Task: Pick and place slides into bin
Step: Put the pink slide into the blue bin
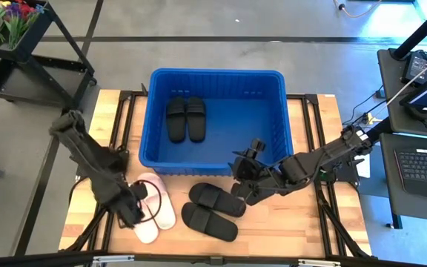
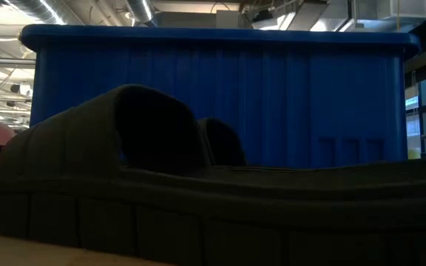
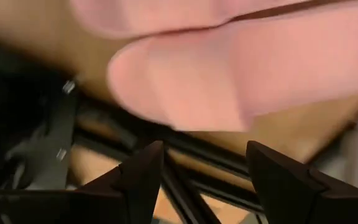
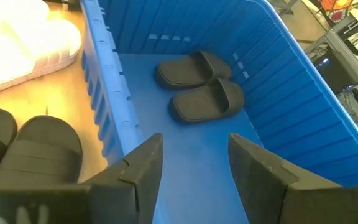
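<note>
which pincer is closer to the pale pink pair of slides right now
The left. The left pincer sits right at the pale pink slides, fingers open. The right pincer is by the bin near wall, beyond the black slides on the table.

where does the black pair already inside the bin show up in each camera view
High view: black pair lies side by side in the bin's upper-left part.
Low view: not in it; the bin wall hides the inside.
Left wrist view: not in it; only pale slides close up.
Right wrist view: centre, on the bin floor.
Shared landmark: the blue bin, seen in the high, low and right wrist views.
</note>
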Motion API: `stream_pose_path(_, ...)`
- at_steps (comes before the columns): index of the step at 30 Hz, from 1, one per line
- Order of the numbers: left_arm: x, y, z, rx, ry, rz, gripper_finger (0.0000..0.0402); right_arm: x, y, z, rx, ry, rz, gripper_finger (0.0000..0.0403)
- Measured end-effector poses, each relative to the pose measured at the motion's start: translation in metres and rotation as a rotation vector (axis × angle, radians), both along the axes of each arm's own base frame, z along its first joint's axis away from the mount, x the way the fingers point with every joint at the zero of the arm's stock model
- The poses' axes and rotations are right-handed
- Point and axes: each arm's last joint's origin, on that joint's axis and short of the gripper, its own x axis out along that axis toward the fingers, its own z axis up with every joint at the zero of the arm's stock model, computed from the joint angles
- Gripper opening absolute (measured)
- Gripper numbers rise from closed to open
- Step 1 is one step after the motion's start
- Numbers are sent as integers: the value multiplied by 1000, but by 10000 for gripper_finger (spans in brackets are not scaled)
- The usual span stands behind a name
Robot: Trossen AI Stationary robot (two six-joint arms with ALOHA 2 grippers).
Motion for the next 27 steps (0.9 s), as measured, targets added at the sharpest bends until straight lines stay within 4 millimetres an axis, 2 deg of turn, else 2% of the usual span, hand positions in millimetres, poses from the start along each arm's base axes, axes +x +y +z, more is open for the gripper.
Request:
stream_pose_path(4, 8, -11, -26, 95, 145, 80, 224, 2, -6, 0, -17, 14, -4, 181)
stream_pose_path(10, 21, -28, -53, 84, 196, 107, 224, 6, -15, 0, -31, 27, -20, 181)
stream_pose_path(20, 25, -30, -62, 179, 156, 286, 224, 7, -20, 0, -36, 36, -33, 181)
stream_pose_path(27, 30, -29, -71, 236, 143, 303, 224, 6, -21, -1, -41, 51, -34, 181)
